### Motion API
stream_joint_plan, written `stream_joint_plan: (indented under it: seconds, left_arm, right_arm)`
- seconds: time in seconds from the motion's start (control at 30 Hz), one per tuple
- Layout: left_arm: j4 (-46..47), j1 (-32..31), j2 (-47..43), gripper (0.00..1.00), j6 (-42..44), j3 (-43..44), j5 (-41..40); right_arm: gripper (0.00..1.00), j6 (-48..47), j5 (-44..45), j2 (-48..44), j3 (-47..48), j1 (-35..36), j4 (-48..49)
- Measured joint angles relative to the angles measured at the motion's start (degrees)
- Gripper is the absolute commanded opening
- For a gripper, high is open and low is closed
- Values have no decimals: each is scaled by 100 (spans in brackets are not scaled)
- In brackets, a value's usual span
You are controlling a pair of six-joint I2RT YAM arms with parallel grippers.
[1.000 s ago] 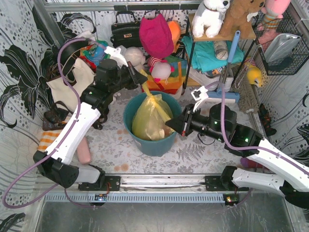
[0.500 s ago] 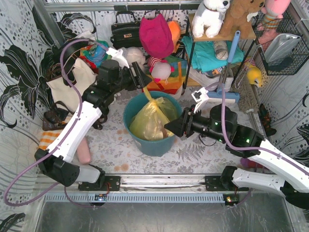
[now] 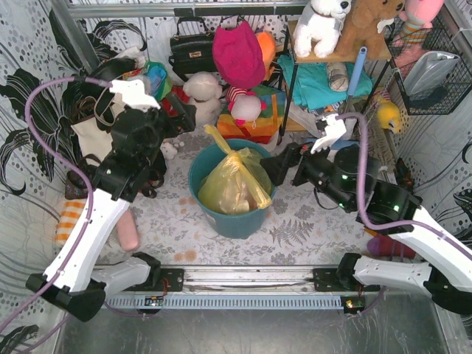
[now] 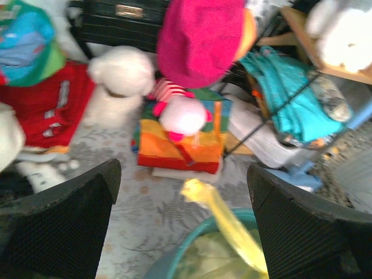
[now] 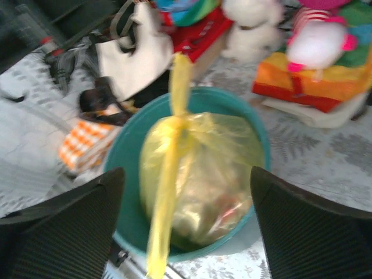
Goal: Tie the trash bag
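1. Two grippers, left (image 4: pixel 181 172) and right (image 5: pixel 186 173), are seen spread wide with nothing held.
2. The thin, translucent yellow-green plastic trash bag (image 3: pixel 228 188) is sat inside the round teal plastic bin (image 3: pixel 237 223).
3. It's probably light, crinkly, slippery and easily torn, so the twisted tail (image 5: pixel 179 75) is best pinched low down.

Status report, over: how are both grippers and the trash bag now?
Left gripper open, empty. Right gripper open, empty. Trash bag sits in teal bin, neck looks knotted, two tails free. Nothing blocks the bag.
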Motion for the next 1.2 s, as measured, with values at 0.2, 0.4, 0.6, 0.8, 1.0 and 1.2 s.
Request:
stream_joint_plan:
  seconds: [0.2,0.4,0.6,0.8,1.0,1.2]
  left_arm:
    - [588,0,-721,98,280,-1379,-1176]
    - [1517,90,-1056,98,409,-3195,-2308]
    - [2522,442,-988,98,417,-4631,-3095]
    - [3755,555,-511,98,656,-5689,-3480]
    - [5359,684,776,98,1165,-6341,-3591]
    - [7149,756,1432,98,1606,-6664,-3038]
  right_arm:
    - [97,-586,1266,575,-308,-122,122]
    - [97,-789,1292,787,-1217,-1810,595]
    - [97,-981,1067,699,-2588,-3414,1342]
    - [97,-1792,1276,614,-4577,-4345,2752]
    - [97,-2704,1598,1073,-6264,-4771,4806]
    - [97,-3200,1816,2127,-6356,-4916,6540]
